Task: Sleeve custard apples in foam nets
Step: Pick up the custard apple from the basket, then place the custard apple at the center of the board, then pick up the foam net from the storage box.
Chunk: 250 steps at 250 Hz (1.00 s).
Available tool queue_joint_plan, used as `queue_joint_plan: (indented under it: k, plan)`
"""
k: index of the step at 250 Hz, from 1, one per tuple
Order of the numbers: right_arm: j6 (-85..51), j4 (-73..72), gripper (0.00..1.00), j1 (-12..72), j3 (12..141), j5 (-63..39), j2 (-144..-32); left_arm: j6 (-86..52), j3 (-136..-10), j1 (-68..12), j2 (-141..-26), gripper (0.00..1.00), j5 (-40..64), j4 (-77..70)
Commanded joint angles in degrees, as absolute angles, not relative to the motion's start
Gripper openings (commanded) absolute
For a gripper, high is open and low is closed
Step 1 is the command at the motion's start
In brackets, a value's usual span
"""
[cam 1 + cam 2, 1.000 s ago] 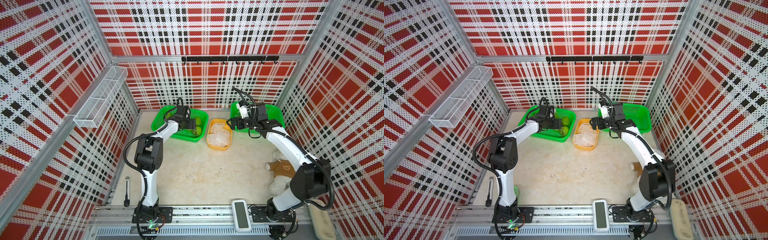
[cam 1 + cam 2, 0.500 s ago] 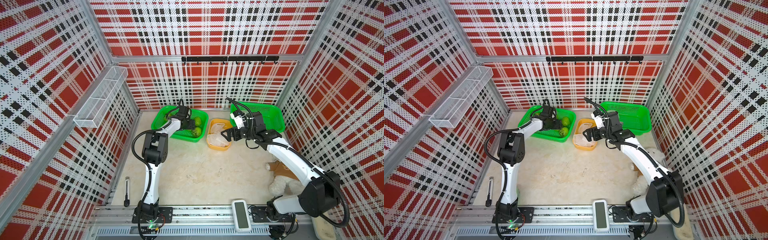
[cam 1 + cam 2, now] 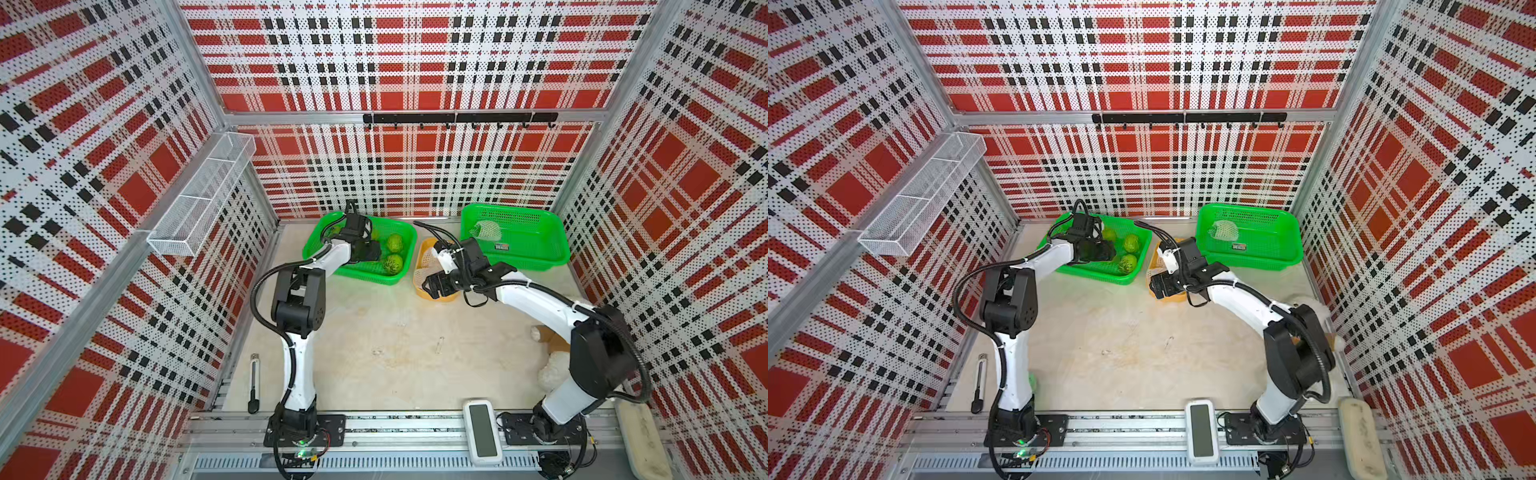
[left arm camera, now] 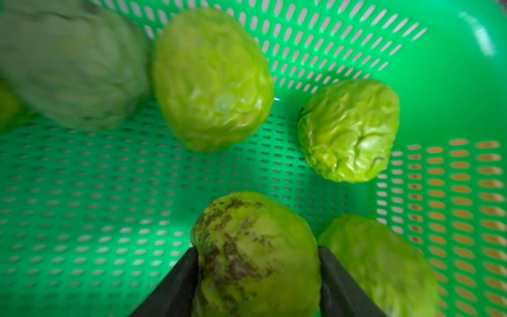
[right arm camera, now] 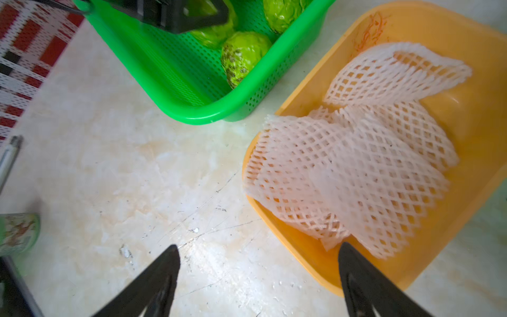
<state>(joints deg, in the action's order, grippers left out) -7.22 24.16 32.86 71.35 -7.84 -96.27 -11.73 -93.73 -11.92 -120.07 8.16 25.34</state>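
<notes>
Pinching a second custard apple (image 4: 248, 219), left gripper (image 4: 258, 249) is working while right gripper (image 5: 258, 245) is hovering, spread, by foam nets (image 5: 356, 170); one sleeved fruit (image 3: 484, 229) is lying done.

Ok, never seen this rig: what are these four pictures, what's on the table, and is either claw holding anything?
Two white robot arms are mounted on a rail at the front, each ending in a two-fingered gripper. Two pictures look down on the whole scene from above; the other two come from cameras on the arms' wrists. On the table sit a green basket of custard apples, an orange tray of white foam nets, and a second green basket holding one already netted fruit. The left gripper is down in the first basket, its fingers on either side of a spotted custard apple; whether it grips yet, I can't tell. The right gripper hangs open and empty at the orange tray's near edge.
</notes>
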Motion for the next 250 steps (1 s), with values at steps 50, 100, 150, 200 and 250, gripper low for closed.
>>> queue_joint_plan:
  k: [50, 100, 150, 200, 250]
  plan:
    - [-8.50, 20.40, 0.80, 35.28, 78.76, 2.26, -104.57, -12.26, -72.38, -11.68, -93.45, 0.51, 8.92, 20.99]
    - [-8.41, 21.22, 0.67, 36.25, 83.52, 5.41, -109.76, -14.28, -58.93, -15.45, -78.91, 0.50, 7.03, 20.61]
    - [-7.38, 23.52, 0.50, 37.51, 88.33, 8.34, -114.49, -17.33, -47.89, -25.71, -68.66, 0.50, 3.08, 20.68]
    - [-6.67, 25.96, 0.30, 37.81, 91.40, 10.15, -116.94, -21.71, -37.45, -36.24, -63.65, 0.48, 2.28, 16.48]
    - [-6.32, 25.58, 0.14, 38.13, 89.71, 11.91, -114.56, -25.50, -31.21, -44.31, -65.61, 0.48, 3.02, 9.91]
